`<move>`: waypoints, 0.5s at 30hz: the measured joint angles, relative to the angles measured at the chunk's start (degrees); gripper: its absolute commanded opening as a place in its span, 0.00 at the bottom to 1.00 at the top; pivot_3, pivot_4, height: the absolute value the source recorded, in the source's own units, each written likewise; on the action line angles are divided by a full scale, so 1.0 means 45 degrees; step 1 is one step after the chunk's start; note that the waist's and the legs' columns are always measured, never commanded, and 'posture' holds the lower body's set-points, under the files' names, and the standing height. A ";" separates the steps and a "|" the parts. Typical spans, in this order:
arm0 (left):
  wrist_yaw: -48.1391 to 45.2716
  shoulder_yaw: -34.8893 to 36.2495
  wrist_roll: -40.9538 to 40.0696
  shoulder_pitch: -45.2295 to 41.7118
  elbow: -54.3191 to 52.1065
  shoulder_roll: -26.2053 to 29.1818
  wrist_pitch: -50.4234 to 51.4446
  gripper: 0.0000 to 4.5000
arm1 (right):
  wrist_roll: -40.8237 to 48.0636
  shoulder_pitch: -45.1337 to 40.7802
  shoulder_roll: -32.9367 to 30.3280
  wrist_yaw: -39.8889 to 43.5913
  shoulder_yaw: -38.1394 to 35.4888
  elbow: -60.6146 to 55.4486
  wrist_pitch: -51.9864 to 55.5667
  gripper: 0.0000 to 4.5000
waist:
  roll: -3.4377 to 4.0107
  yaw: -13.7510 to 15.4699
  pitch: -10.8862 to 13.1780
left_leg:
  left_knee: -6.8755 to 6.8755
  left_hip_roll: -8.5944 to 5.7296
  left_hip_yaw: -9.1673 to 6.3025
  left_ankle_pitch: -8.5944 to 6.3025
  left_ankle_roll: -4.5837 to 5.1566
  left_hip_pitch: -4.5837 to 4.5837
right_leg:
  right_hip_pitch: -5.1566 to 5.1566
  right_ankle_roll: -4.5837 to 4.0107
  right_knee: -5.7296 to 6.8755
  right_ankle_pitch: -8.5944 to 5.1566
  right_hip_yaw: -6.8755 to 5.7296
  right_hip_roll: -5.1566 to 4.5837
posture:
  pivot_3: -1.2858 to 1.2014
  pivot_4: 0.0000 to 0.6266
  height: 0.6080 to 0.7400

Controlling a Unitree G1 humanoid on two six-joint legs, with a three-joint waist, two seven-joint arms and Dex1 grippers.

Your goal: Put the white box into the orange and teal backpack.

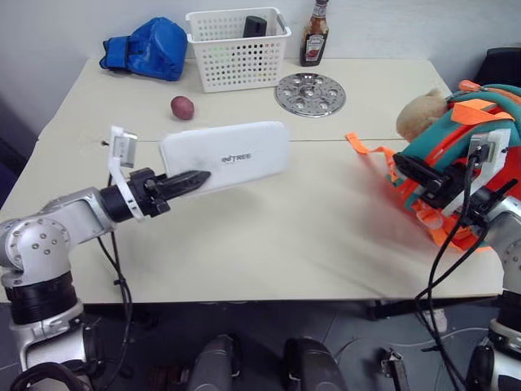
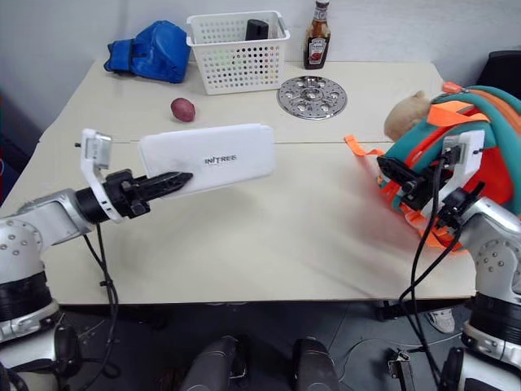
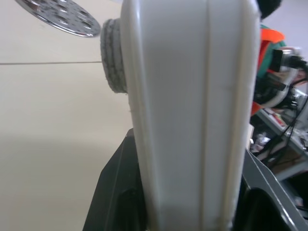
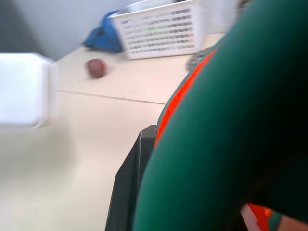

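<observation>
Beige tabletop (image 1: 269, 244) under a pale wall is my work surface. My left gripper (image 1: 189, 180) is clamped on one short end of the box (image 1: 232, 155), holding it on its long edge above the table, lettering toward me, its free end aimed toward the backpack (image 2: 468, 138). From the left wrist view the box is a slim, smooth white shell with rounded edges pinched between both fingers; I judge it stiff, light and a bit slick, so an end grip could let it droop or twist. My right gripper (image 1: 407, 171) is at the backpack's teal trim; the right wrist view shows teal fabric pressed against its fingers, and I read them as closed on that trim. The backpack is soft orange fabric with loose webbing and a tan plush toy (image 1: 422, 114), so I expect its mouth to sag unless held. Farther back sit a perforated basket (image 1: 238, 49), metal disc (image 1: 310, 93), sauce bottle (image 1: 315, 32), blue bundle (image 1: 146, 49) and a small reddish ball (image 1: 182, 107).
</observation>
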 measured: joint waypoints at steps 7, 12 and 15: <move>-0.1369 -0.0857 0.0824 -0.1143 0.1158 0.1012 -0.1321 0.31 | 0.2987 -0.0520 -0.1933 0.3844 0.1342 -0.1822 0.1943 0.00 | -0.0006 0.0034 0.0006 | -0.0016 0.0009 -0.0007 -0.0026 -0.0009 -0.0010 | -0.0015 0.0000 -0.0012 0.0000 -0.0014 -0.0002 | 0.52 0.24 1.00; -0.2413 -0.1152 0.1118 -0.1497 0.1563 0.1650 -0.1973 0.31 | 0.5056 -0.0917 -0.2965 0.5791 0.1811 -0.2531 0.3186 0.00 | -0.0014 0.0027 0.0010 | -0.0009 0.0009 -0.0002 -0.0041 0.0005 -0.0021 | -0.0010 0.0000 -0.0054 0.0001 -0.0014 -0.0008 | 0.52 0.24 1.00; -0.3053 -0.1261 0.1283 -0.1516 0.1641 0.2082 -0.2301 0.31 | 0.5534 -0.1041 -0.3431 0.6606 0.2043 -0.2679 0.3510 0.00 | -0.0019 0.0043 0.0013 | -0.0010 0.0010 -0.0003 -0.0047 0.0011 -0.0022 | -0.0003 0.0001 -0.0069 0.0000 -0.0017 -0.0013 | 0.52 0.24 1.00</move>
